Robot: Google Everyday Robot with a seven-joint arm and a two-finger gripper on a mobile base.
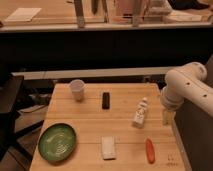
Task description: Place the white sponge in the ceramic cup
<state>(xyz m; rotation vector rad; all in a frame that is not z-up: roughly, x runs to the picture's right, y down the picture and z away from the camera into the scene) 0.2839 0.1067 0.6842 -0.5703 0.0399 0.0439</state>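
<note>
None of the task is done: the white sponge [108,147] lies flat near the table's [90,122] front edge, well apart from the ceramic cup [77,90] at its far end, while the gripper [168,116], its opening indiscernible, hangs by the right edge.

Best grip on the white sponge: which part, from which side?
Probably from above, jaws across the short width of the white sponge at mid-length: it lies flat on the table, both long edges free. The gripper sits at the table's right edge in view.
</note>
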